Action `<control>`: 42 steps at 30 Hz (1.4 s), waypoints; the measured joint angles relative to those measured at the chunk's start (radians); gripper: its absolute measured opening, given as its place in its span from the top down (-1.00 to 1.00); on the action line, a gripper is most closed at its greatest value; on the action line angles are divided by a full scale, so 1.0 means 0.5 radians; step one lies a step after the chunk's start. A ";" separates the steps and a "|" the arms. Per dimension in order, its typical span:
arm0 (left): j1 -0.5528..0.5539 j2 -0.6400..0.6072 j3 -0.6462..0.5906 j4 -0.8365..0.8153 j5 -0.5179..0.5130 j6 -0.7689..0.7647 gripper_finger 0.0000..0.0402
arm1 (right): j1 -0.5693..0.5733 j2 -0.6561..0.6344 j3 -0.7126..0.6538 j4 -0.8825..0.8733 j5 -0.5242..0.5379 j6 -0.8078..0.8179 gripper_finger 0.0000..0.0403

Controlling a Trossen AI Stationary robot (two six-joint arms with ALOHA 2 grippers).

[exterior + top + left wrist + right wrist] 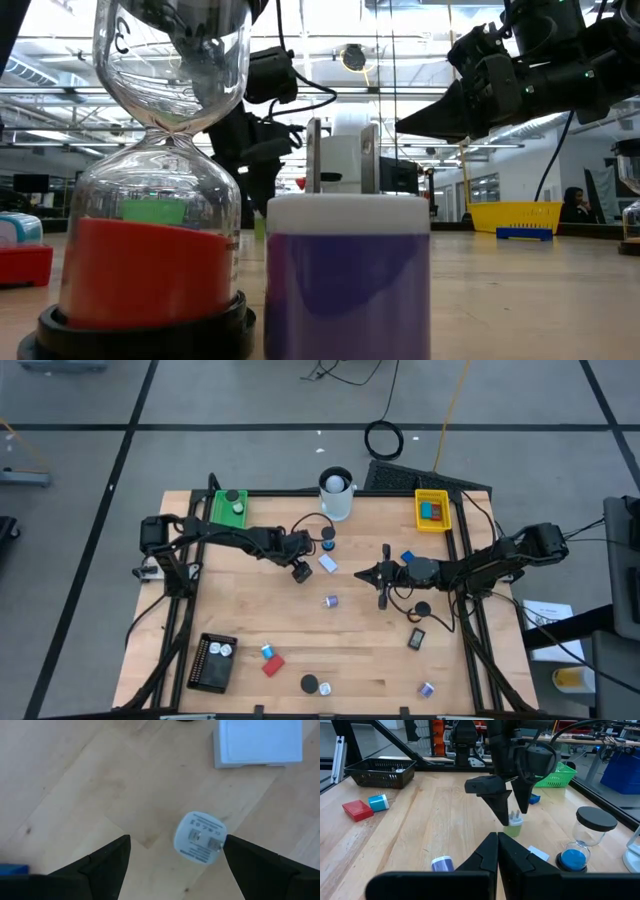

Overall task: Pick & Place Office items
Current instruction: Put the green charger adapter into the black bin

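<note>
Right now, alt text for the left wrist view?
Seen from above, the open left gripper hangs over a small white plug adapter lying on the wooden table, its two prongs showing. A white flat block lies beyond it.

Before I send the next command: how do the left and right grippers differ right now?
The left gripper is open; the right gripper is shut. The left gripper points down at the table, while the right gripper lies roughly level, aimed at the left one. The left gripper has a white plug between its spread fingers; the right gripper has nothing at its tips. Both hang over the middle of the table, and neither grips anything.
</note>
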 joint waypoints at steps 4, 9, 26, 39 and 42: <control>0.000 0.000 0.000 0.022 0.029 0.063 -0.60 | 0.000 0.000 0.000 0.000 0.000 0.000 1.00; 0.000 0.002 0.000 0.083 0.090 0.295 -0.60 | 0.000 0.000 0.000 0.001 -0.001 0.005 0.99; 0.002 0.005 0.000 0.104 0.033 0.736 -0.08 | 0.001 0.000 0.000 0.000 -0.001 0.006 1.00; 0.009 0.056 -0.008 0.155 0.167 0.896 -0.25 | 0.000 0.000 0.000 0.000 -0.002 0.007 0.99; 0.009 0.120 -0.008 0.164 0.177 0.934 -0.19 | 0.001 0.000 0.000 -0.003 -0.002 0.007 1.00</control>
